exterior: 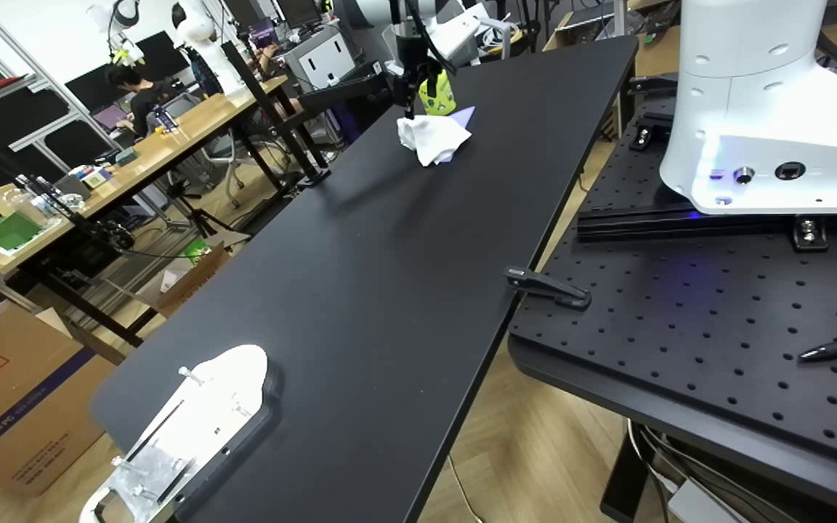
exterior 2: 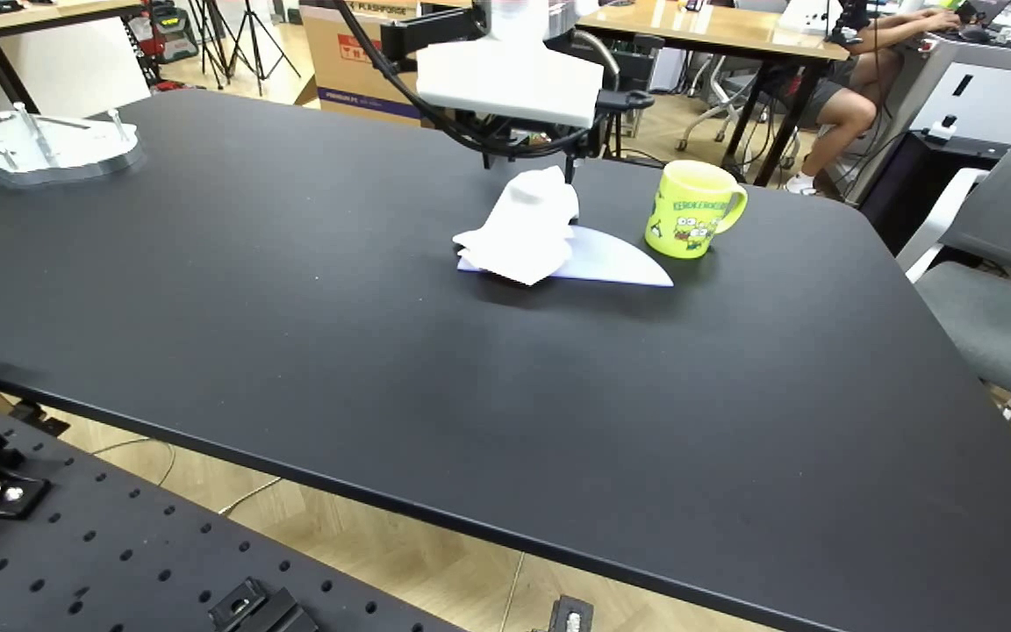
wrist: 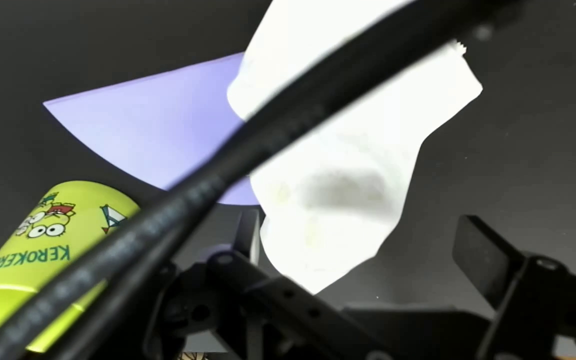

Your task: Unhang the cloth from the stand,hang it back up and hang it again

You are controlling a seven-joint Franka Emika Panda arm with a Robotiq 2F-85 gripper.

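– Where's the crumpled white fabric cloth (wrist: 353, 150)?
– Middle of the wrist view, up to the top edge, overlapping a lilac wedge-shaped piece (wrist: 153, 120).
– And the black two-fingered gripper (wrist: 360, 225)?
– Lower in that frame, jaws wide apart. Between them shows the cloth's end, nearer the frame-left jaw; touching or not, I can't tell.

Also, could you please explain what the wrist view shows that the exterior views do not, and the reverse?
Only the wrist view: the flat inner face of a finger pad on the open claw.
Only the exterior views, both: the white oblong plate, the cardboard box and the perforated black board.
Shared: the white cloth covering part of the flat purple piece, the yellow-green mug, the dark tabletop and the claw.
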